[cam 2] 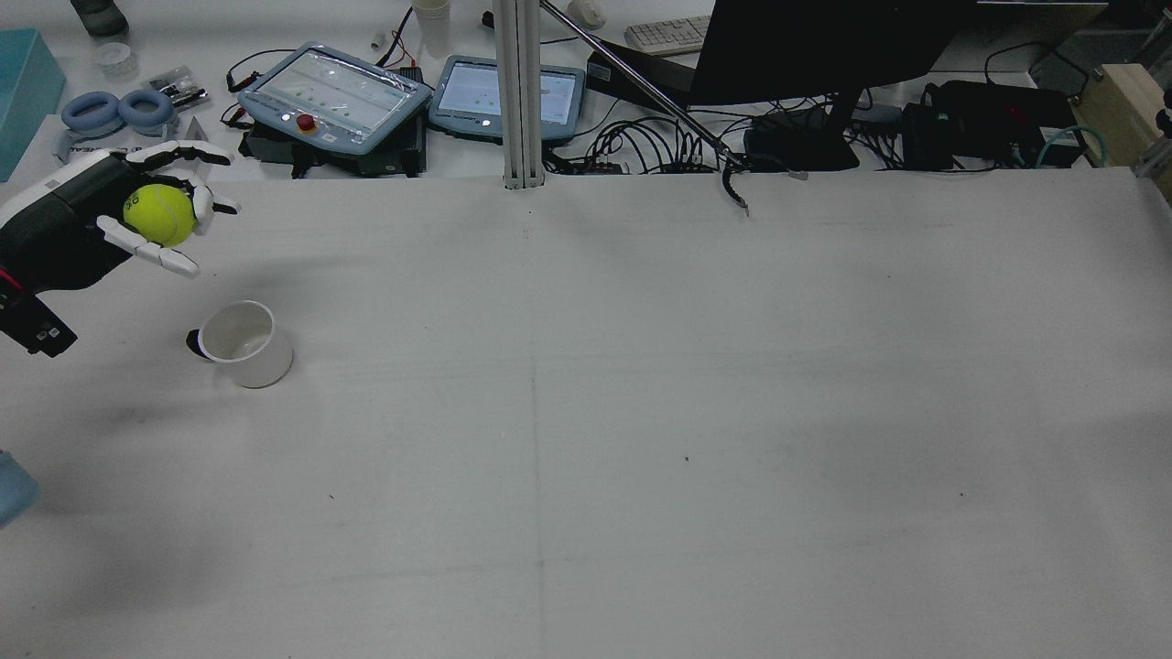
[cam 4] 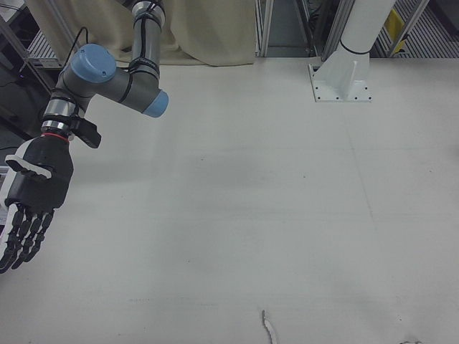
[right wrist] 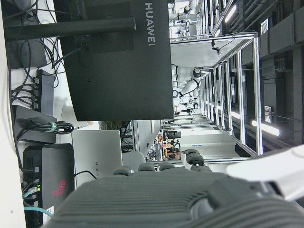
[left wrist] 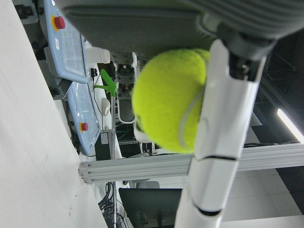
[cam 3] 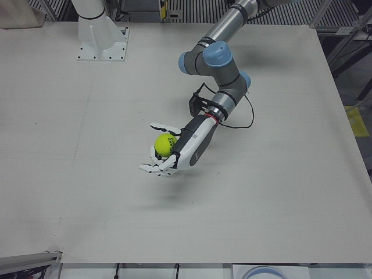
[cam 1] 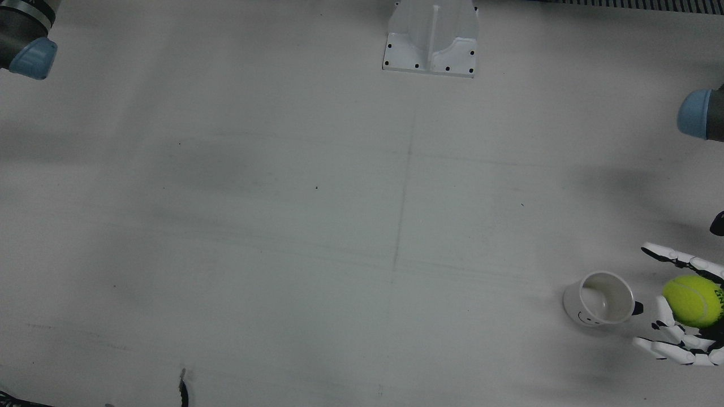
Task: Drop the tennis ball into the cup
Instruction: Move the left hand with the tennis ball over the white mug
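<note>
My left hand [cam 1: 687,325] is shut on the yellow-green tennis ball [cam 1: 693,301] and holds it in the air, palm up with fingers curled around it. The white cup [cam 1: 599,298] stands upright and empty on the table, just to the view's left of the hand in the front view. In the rear view the ball [cam 2: 159,214] is up and to the left of the cup [cam 2: 240,340], not over its mouth. The left hand view shows the ball [left wrist: 171,99] against a finger [left wrist: 218,137]. My right hand [cam 4: 32,197] hangs open and empty off the table's side.
A white pedestal base [cam 1: 432,39] is bolted at the table's far middle. Teach pendants [cam 2: 334,96], cables and a monitor [cam 2: 806,46] sit beyond the table's edge. The cup's small handle is black.
</note>
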`<state>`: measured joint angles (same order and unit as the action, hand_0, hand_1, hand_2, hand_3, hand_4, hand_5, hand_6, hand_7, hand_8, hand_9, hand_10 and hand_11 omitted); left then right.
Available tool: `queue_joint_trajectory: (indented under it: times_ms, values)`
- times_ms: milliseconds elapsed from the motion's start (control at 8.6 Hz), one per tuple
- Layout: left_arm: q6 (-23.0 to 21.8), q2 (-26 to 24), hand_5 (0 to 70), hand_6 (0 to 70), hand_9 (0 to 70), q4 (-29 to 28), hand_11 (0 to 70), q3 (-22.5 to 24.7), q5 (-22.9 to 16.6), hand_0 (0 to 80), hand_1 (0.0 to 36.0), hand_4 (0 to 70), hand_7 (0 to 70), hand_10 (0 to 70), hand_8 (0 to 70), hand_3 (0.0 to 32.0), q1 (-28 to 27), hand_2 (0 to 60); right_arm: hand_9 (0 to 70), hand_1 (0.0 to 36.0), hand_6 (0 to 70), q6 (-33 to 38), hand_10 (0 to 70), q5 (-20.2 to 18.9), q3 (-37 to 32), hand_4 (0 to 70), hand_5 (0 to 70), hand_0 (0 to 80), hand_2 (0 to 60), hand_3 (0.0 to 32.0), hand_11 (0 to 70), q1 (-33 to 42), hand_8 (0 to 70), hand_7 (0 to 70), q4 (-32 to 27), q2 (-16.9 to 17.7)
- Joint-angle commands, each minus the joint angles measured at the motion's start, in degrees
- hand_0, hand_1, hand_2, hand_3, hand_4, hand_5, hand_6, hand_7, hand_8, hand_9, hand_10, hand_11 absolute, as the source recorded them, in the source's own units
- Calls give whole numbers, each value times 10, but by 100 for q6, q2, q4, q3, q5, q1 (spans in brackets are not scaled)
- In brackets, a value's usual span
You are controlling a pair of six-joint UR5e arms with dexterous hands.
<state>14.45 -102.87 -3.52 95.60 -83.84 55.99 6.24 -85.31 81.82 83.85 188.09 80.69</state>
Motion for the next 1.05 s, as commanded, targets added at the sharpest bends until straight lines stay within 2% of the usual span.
queue_joint_trajectory:
  times_ms: [0,233,581,814,930]
  values:
    - [233,-5,292,700,622,-209,334,-164,69,768,226,224,700,218,612,0,-438,60,0,0,0,0,0,-3,0,0,0,0,0,0,0,0,0,0,0,0]
    - [234,-40,291,700,620,-385,330,-436,271,764,226,227,700,215,610,0,-457,65,0,0,0,0,0,-3,0,0,0,0,0,0,0,0,0,0,0,0]
    - [234,-40,292,700,622,-789,332,-937,306,770,227,225,700,217,612,0,-492,62,0,0,0,0,0,-3,0,0,0,0,0,0,0,0,0,0,0,0]
    - [234,-48,281,700,624,-834,329,-973,315,786,233,228,700,215,610,0,-765,53,0,0,0,0,0,-3,0,0,0,0,0,0,0,0,0,0,0,0]
    - [234,-49,307,700,621,-834,329,-982,315,781,224,229,700,215,612,0,-809,76,0,0,0,0,0,-3,0,0,0,0,0,0,0,0,0,0,9,0]
